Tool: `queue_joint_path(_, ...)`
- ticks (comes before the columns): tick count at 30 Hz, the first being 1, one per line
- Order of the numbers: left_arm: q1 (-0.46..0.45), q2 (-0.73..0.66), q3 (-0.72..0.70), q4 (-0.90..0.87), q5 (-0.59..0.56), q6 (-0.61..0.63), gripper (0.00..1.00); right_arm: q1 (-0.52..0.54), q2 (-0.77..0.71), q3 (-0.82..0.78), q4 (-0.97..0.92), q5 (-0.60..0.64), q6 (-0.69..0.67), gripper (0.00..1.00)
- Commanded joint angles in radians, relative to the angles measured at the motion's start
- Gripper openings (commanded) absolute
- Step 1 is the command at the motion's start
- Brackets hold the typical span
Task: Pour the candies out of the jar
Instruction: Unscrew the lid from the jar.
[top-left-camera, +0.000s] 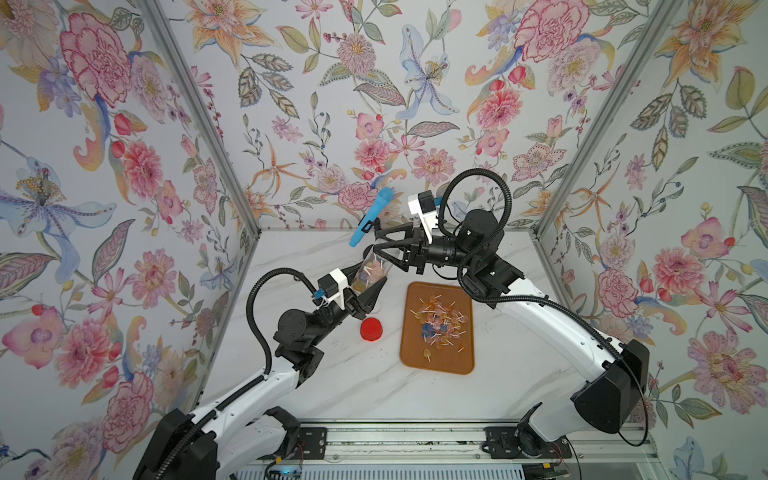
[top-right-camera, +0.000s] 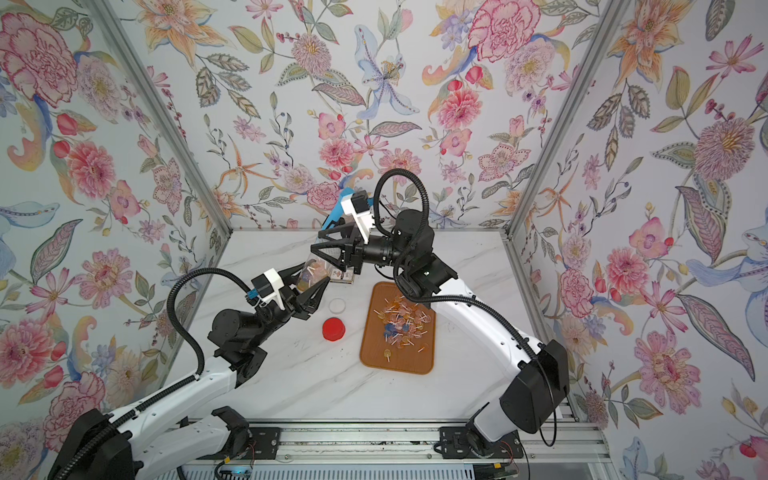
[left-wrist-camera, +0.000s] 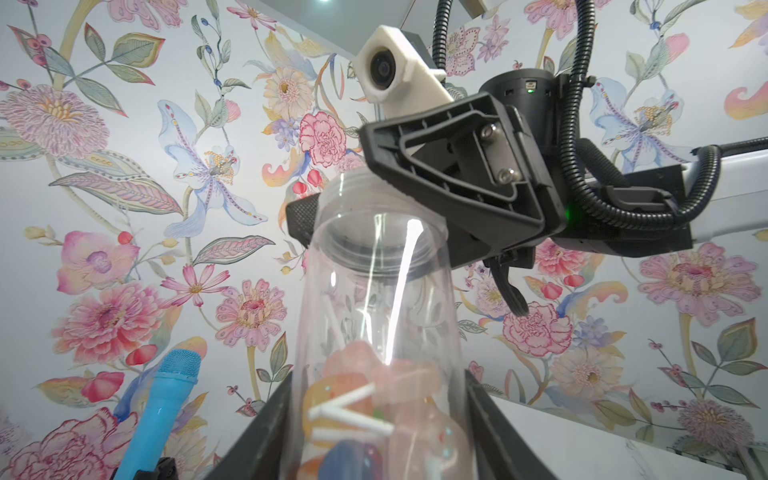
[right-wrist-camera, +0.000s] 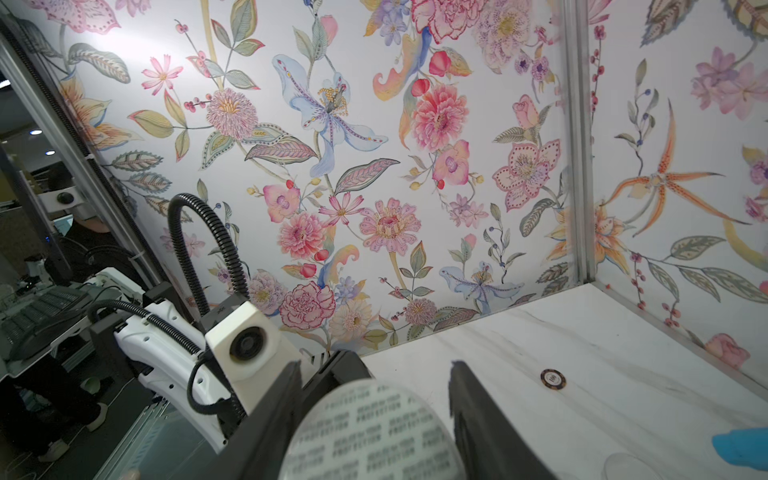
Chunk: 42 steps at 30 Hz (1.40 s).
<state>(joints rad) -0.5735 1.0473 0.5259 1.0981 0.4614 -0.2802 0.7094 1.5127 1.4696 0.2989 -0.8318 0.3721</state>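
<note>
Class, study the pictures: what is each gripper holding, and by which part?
Both hold the clear jar. The left gripper clamps its lower body, where candies remain; the right gripper grips its threaded neck.

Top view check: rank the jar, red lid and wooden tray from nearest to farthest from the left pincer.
1. jar: gripped in the left pincer itself.
2. red lid: on the table, close by, on the robot's side of the pincer.
3. wooden tray: farther off, towards the right arm.
</note>
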Motion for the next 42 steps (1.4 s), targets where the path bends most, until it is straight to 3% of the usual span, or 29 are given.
queue_joint_path(1,-0.005,0.020,0.031,0.003,0.147,-0.045,0.00,0.055,-0.033,-0.018,-0.005,-0.235,-0.004,0.18)
queue_joint_path(3,-0.005,0.019,0.037,-0.018,0.138,-0.031,0.00,0.046,-0.030,-0.012,-0.010,-0.209,0.017,0.22)
queue_joint_path(5,-0.005,0.017,0.037,-0.026,0.121,-0.024,0.00,0.040,-0.029,0.000,-0.038,-0.151,0.034,0.36)
queue_joint_path(9,-0.005,0.006,0.030,-0.058,0.045,0.011,0.00,0.032,-0.054,0.001,-0.124,0.068,0.042,0.87)
queue_joint_path(11,-0.006,-0.010,0.026,-0.090,-0.003,0.045,0.00,0.018,-0.070,0.001,-0.171,0.174,0.062,0.99)
queue_joint_path(16,-0.006,-0.050,0.018,-0.169,-0.123,0.147,0.00,-0.010,-0.078,0.012,-0.238,0.309,0.154,1.00)
queue_joint_path(22,-0.018,-0.065,0.008,-0.209,-0.210,0.222,0.00,0.034,-0.040,0.084,-0.388,0.470,0.143,1.00)
queue_joint_path(32,-0.060,-0.060,0.012,-0.251,-0.304,0.315,0.00,0.058,0.028,0.152,-0.430,0.492,0.181,0.80)
queue_joint_path(42,-0.075,-0.067,0.010,-0.258,-0.335,0.343,0.00,0.064,0.061,0.161,-0.444,0.486,0.208,0.74)
